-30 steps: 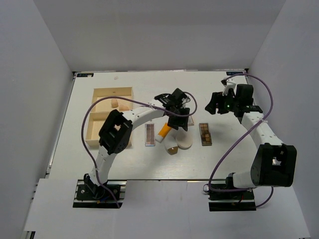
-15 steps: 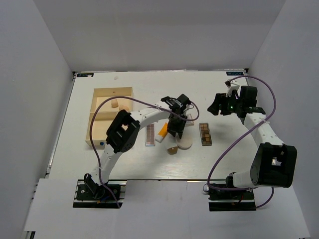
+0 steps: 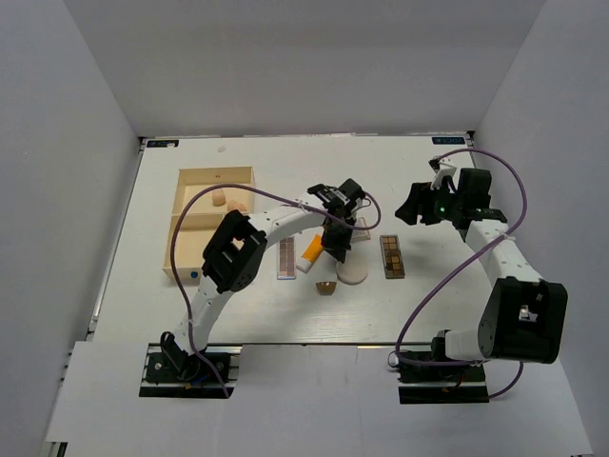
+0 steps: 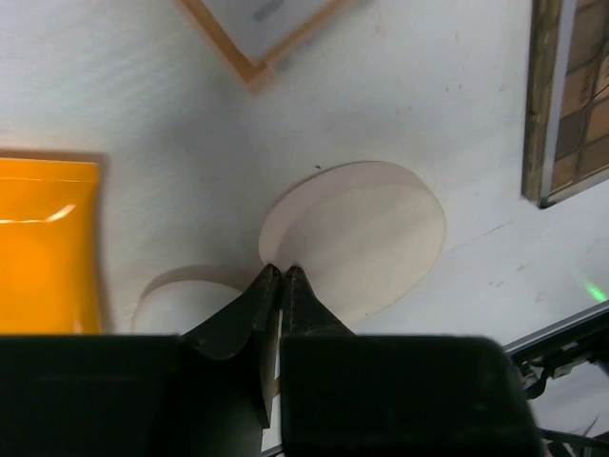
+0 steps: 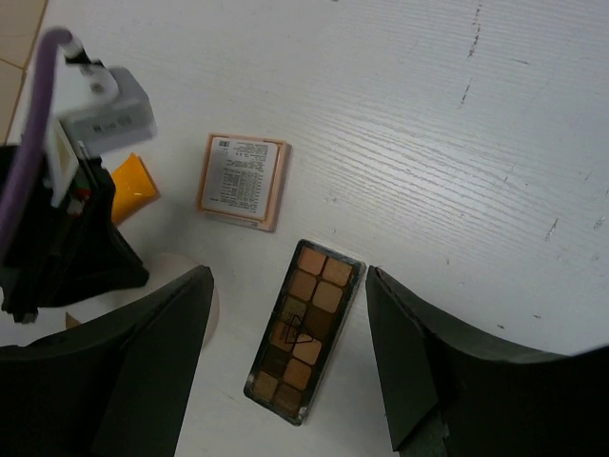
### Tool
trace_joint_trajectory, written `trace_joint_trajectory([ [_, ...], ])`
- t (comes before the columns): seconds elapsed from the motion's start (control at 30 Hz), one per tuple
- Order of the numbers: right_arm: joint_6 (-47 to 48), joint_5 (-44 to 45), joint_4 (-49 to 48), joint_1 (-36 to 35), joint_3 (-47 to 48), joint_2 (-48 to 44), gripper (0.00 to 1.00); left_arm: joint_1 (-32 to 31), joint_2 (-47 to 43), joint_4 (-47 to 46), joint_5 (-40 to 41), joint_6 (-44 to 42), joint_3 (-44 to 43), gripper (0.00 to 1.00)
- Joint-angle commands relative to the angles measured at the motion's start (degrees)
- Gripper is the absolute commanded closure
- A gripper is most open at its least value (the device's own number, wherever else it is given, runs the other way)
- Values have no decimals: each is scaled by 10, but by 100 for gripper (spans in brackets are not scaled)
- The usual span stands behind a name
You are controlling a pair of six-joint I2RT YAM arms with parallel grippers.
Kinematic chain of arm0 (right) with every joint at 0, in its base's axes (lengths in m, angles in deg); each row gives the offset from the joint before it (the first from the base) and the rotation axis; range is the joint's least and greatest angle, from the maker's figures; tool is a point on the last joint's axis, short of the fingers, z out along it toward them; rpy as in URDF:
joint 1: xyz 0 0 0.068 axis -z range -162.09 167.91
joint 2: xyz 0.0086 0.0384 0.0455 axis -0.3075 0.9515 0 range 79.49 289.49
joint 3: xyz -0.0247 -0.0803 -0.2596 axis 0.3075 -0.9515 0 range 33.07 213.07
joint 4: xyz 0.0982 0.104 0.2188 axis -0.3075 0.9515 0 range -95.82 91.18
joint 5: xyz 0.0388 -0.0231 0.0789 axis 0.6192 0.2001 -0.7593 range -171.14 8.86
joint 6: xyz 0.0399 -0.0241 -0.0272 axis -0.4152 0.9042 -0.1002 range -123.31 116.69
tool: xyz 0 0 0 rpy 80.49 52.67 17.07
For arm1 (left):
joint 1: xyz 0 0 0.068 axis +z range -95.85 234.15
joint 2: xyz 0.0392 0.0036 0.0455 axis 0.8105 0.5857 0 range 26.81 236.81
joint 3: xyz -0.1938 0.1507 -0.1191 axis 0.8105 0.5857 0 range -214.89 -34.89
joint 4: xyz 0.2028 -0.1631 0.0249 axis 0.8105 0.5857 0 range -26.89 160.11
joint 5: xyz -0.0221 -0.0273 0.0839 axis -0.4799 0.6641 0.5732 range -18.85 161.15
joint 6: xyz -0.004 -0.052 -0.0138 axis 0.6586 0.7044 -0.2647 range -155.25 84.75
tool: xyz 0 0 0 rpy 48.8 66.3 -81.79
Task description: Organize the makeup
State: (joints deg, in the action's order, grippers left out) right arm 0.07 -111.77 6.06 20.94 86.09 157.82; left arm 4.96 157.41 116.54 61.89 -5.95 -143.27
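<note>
Left claw (image 4: 279,274) closed at puff (image 4: 366,233) rim | right claw (image 5: 285,314) spread wide

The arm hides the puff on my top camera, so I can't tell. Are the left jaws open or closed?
Observer: Closed. In the left wrist view the left gripper has its jaws shut, tips at the rim of the round puff.
Operator: What's the square thing nearby?
Observer: The square compact; the right wrist view shows its printed label facing up.
Operator: And the right jaws?
Observer: The right gripper is wide open, an eyeshadow palette showing between its jaws.
</note>
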Motion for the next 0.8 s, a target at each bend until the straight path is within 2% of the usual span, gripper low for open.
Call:
trace_joint_trajectory([
  [0.0,14,-23,-10,3,-8,-26,29,30,-88,-31,35,25,-13,94],
  [0.3,16,-47,-17,3,-33,-41,30,162,-219,-62,73,55,17,99],
  [0.4,18,-49,-20,2,-35,-41,30,207,-242,-60,84,55,19,100],
  [0.47,19,-51,-20,1,-34,-40,30,231,-252,-57,135,59,25,100],
  [0.6,27,-51,-16,2,-34,-39,30,311,-285,-63,177,79,69,100],
  [0.77,42,-52,-9,1,-38,-40,30,374,-310,-75,203,88,114,100],
])
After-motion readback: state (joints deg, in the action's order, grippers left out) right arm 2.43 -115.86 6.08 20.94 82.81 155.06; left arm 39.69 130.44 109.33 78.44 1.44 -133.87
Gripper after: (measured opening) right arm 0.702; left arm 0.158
